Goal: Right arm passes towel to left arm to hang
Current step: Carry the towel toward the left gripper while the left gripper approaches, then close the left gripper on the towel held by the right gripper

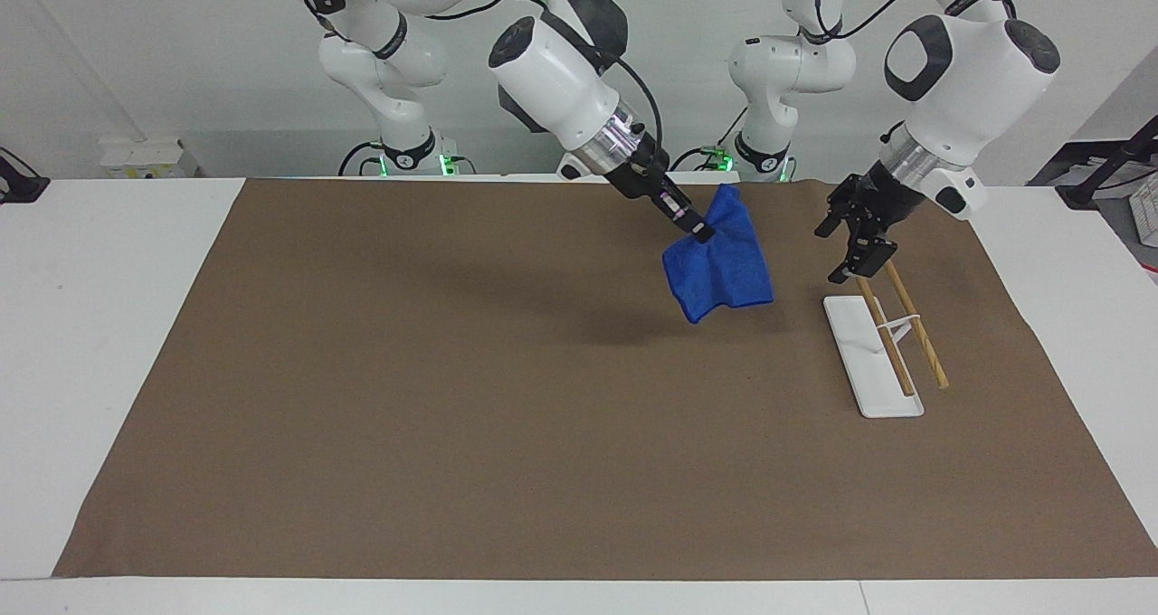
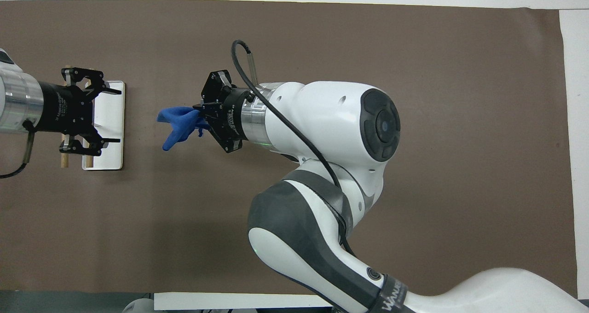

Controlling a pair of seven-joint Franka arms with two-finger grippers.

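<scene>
Right claw [image 1: 701, 231] pinches towel [image 1: 721, 267] by one edge, left claw [image 1: 855, 244] wide over rack [image 1: 873, 357]; slack cloth may slip at handover

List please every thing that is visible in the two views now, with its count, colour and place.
towel: one, royal blue, hanging in the air from the right end effector, over the mat beside the rack.
rack: one, white flat base with two wooden rods, on the mat toward the left arm's end of the table.
mat: one, brown, covering most of the table.
table: one, white, under the mat.
right end effector: one, black, shut on the towel.
left end effector: one, black, open, over the rack.
</scene>
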